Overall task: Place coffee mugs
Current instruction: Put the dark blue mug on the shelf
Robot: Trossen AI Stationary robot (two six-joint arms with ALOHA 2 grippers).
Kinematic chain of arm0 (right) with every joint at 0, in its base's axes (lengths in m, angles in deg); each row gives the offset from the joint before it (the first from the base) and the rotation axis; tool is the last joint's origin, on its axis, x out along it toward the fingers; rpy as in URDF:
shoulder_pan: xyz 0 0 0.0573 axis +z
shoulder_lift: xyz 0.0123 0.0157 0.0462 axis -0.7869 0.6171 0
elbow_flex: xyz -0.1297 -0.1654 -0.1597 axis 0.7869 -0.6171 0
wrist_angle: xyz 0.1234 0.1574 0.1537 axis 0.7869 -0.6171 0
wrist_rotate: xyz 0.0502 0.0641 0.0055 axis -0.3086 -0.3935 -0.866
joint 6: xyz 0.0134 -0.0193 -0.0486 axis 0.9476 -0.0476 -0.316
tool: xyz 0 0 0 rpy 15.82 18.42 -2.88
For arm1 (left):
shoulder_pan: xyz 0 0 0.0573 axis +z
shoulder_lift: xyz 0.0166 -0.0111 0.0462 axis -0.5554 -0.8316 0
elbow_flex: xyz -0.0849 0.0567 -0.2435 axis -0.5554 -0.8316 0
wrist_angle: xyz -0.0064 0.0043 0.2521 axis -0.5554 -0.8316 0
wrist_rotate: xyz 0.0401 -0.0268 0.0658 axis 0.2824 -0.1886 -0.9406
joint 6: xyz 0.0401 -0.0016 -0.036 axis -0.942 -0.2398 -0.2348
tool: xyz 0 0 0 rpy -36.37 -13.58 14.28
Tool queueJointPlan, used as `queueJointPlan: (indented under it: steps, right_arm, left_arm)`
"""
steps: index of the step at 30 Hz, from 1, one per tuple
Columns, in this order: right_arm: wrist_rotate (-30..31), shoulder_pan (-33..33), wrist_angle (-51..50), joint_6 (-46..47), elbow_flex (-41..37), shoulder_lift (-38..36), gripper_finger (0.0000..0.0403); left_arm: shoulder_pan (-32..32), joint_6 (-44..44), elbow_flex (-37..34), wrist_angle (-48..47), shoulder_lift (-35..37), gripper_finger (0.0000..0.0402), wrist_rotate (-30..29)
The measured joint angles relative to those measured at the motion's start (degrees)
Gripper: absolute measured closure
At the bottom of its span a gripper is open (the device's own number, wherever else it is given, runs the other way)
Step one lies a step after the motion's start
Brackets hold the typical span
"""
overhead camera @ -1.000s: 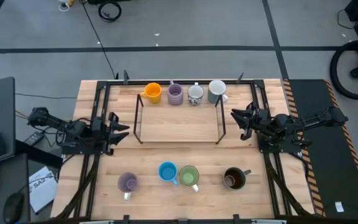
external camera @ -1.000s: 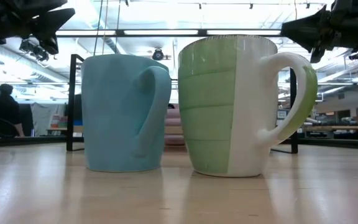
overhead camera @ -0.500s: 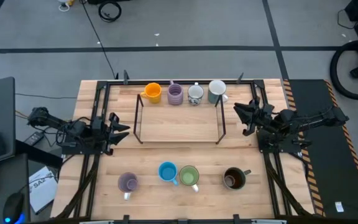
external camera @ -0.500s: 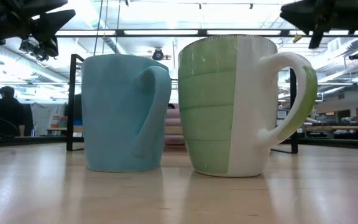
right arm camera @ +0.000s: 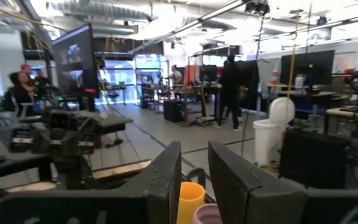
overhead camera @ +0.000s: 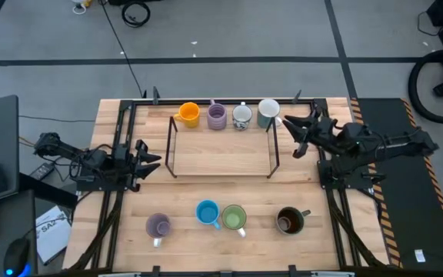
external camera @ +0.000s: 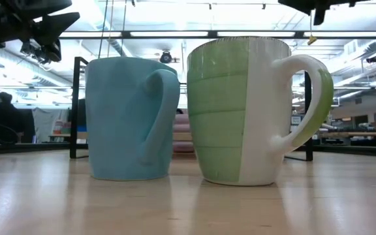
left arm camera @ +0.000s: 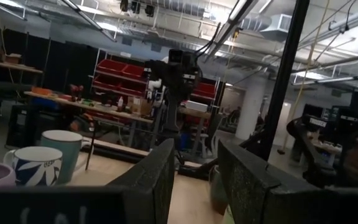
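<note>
Four mugs are lined along the near edge of the table (overhead camera: 221,165), all set well in front of both claws: a lavender mug (overhead camera: 158,225) ahead of the left gripper (overhead camera: 146,158), then a blue mug (overhead camera: 207,212) and a green mug (overhead camera: 234,218) almost touching each other (they fill the low view, handles turned to the right), and a dark brown mug (overhead camera: 289,221) ahead of the right gripper (overhead camera: 297,134). The left gripper is held above the table's left side, just outside the black wire rack (overhead camera: 221,146), its fingers (left arm camera: 157,177) parted by a narrow gap with nothing seen between them. The right gripper is raised at the rack's far right corner, pointing toward the far row; its fingers (right arm camera: 166,177) are likewise set narrowly apart and nothing is gripped. Beyond the rack's back rail four more mugs are ranged upright: the teal mug (overhead camera: 268,112) lies closest to the right gripper, just beside its tips, followed by the white patterned mug (overhead camera: 241,117), a second lavender mug (overhead camera: 217,116) and the orange mug (overhead camera: 188,115), the last being farthest from the right claw and diagonally beyond the left one. Past the table, people (right arm camera: 231,87) are seen standing among desks in the room.
</note>
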Motion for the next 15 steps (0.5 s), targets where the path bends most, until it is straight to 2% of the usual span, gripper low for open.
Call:
queueJointPlan:
  steps: [7, 15]
  right_arm:
    - [-4.7, -3.6, -5.8, 3.4, 7.0, 6.4, 0.0316]
    - [-7.8, -8.4, -14.9, 6.0, 18.7, 19.7, 0.0316]
  left_arm:
    - [0.0, 1.3, 0.0, 0.2, 0.0, 0.0271, 0.0]
    - [0.0, 2.1, 0.0, 0.6, 0.0, 0.0271, 0.0]
